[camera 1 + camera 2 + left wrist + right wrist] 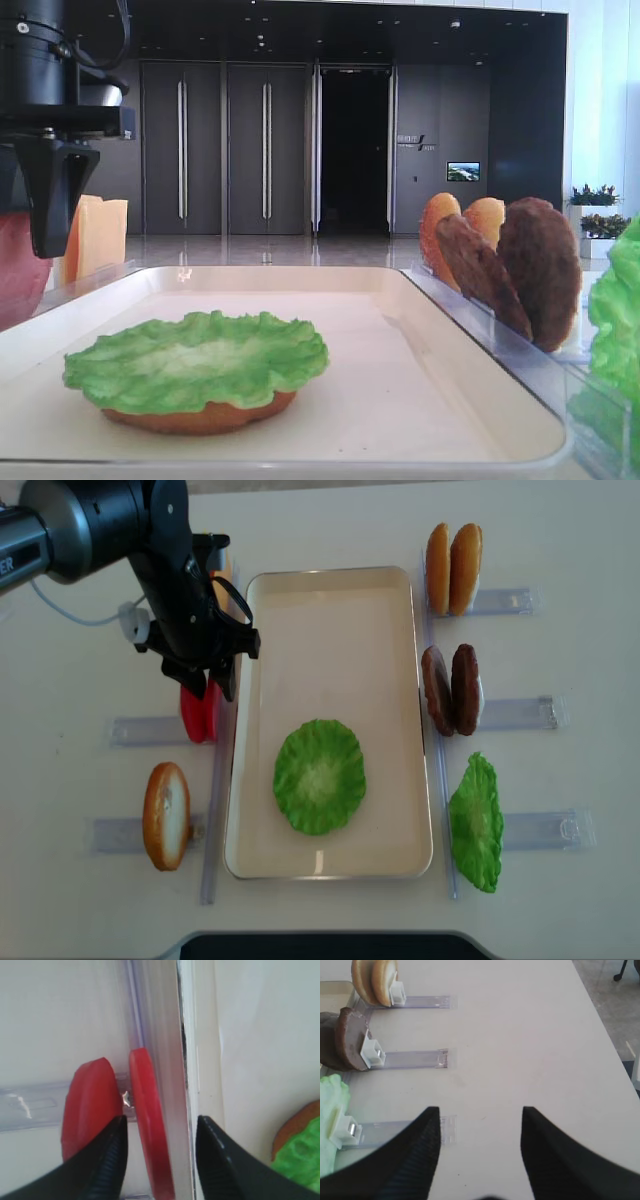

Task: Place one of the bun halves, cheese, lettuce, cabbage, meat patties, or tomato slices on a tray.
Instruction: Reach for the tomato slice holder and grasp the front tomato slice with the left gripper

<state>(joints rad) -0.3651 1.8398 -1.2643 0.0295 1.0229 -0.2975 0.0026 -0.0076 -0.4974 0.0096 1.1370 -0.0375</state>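
Two red tomato slices (92,1105) stand on edge in a clear rack just left of the cream tray (330,630). My left gripper (160,1125) hangs open over them, its fingers astride the right-hand slice (145,1110) without touching it; one finger sits in the gap between the two slices. From above, this gripper (205,680) is at the tray's left rim. On the tray lies a green lettuce leaf (320,776) on top of a bun half (200,415). My right gripper (480,1112) is open over bare table, holding nothing.
Right of the tray, racks hold two bun halves (452,568), two meat patties (450,690) and a lettuce leaf (475,822). Another bun half (166,815) stands at the front left. Cheese slices (100,235) stand behind the left gripper.
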